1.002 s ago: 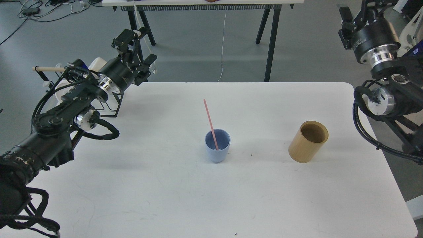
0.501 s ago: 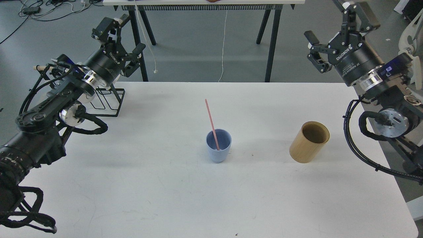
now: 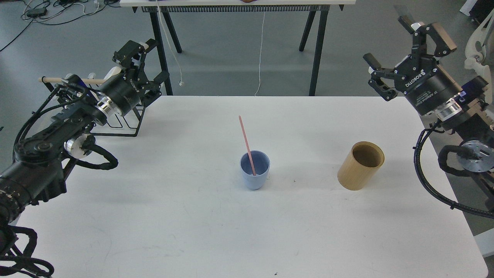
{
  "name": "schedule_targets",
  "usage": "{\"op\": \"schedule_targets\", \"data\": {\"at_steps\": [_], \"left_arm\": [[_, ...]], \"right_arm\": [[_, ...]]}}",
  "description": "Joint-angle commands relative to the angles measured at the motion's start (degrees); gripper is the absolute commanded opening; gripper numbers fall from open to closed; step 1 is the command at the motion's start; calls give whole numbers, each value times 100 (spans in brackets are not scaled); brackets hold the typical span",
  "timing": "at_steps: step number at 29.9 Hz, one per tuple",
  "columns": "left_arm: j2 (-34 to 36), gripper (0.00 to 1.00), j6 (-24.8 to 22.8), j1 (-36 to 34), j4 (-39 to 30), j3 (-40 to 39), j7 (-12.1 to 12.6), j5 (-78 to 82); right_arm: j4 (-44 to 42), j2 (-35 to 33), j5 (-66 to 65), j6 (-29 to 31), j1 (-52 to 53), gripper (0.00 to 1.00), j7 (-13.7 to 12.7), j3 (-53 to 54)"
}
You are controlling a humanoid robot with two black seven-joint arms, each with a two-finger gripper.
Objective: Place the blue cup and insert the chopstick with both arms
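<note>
Two tools, both empty. Left tool [image 3: 144, 65] sits raised past the far-left corner of the surface, fingers spread, nothing between them. Right tool [image 3: 405, 58] is up past the far-right corner, fingers spread wide, also holding nothing. Both well apart from the task items.

Blue cup [image 3: 254, 170] stands upright near the middle of the surface [image 3: 193, 231]. Pink chopstick [image 3: 246, 141] is in it: lower end down inside the cup, upper end leaning toward the far-left, resting on the rim as far as I can tell. Only one stick visible.

Tan wooden cylinder [image 3: 361, 166] stands open-topped to the right of the cup, well apart, empty from this angle. Black wire rack [image 3: 123, 121] sits at the far-left corner of the surface, partly behind the left arm, with a wooden dowel [image 3: 58, 80] and something white behind the wrist; can't make out more. Trestle table legs [image 3: 314, 50] and cables on the floor beyond.

Progress, my read: cup placed, stick inserted, both arms clear. Task looks essentially done. All that's left, if anything, is parking the arms. Low risk: the stick leans, so a bump to the cup could tip it out.

Writing: "ROBOTIQ" in white on the right tool body, with a smaller line next to it I can't read in full. Same lettering on the left tool, seen inverted.
</note>
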Motion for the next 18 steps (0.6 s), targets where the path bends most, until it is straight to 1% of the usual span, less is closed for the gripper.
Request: {"op": "schedule_targets", "data": {"at_steps": [1,6,18], "left_arm": [[96,100,2,-8,-4,-74,0,-11],[141,100,2,-96,-12,-83,0,-55],[211,100,2,-52,-21,-92,0,-73]], "right_arm": [[32,13,10,0,0,99,-2,-13],[41,-22,10,0,0,99,-2,-13],[41,-31,1,0,9,99,-2,-66]]}}
